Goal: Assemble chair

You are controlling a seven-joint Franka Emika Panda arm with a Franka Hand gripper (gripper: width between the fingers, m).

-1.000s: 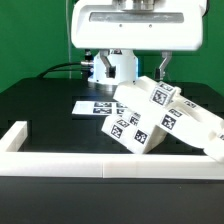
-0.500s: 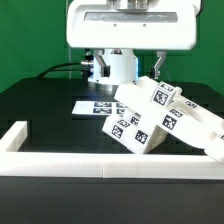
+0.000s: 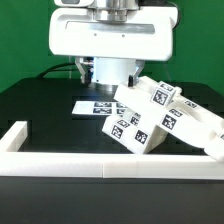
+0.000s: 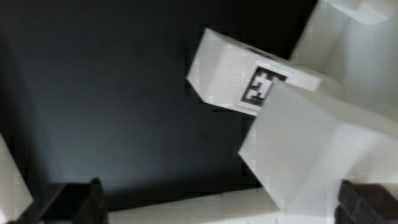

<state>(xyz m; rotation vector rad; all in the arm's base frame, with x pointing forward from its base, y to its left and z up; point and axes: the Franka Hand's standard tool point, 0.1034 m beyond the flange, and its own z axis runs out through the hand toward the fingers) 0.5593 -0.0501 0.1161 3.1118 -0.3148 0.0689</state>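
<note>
Exterior view: bright, even light from overhead. The chunky white plastic chair model (image 3: pixel 160 115) is close to washed out on its upper faces. Its undersides are shaded grey, and a soft shadow lies beneath it on the matt black worktop (image 3: pixel 40 105). The large white arm housing (image 3: pixel 110 40) near the lens is soft and glaring. Wrist view: dim and out of focus throughout. The black-and-white square tag (image 4: pixel 263 87) has fuzzy edges, and the claw (image 4: pixel 217 200) reads as two dark smudges. Both pictures are coarse.
</note>
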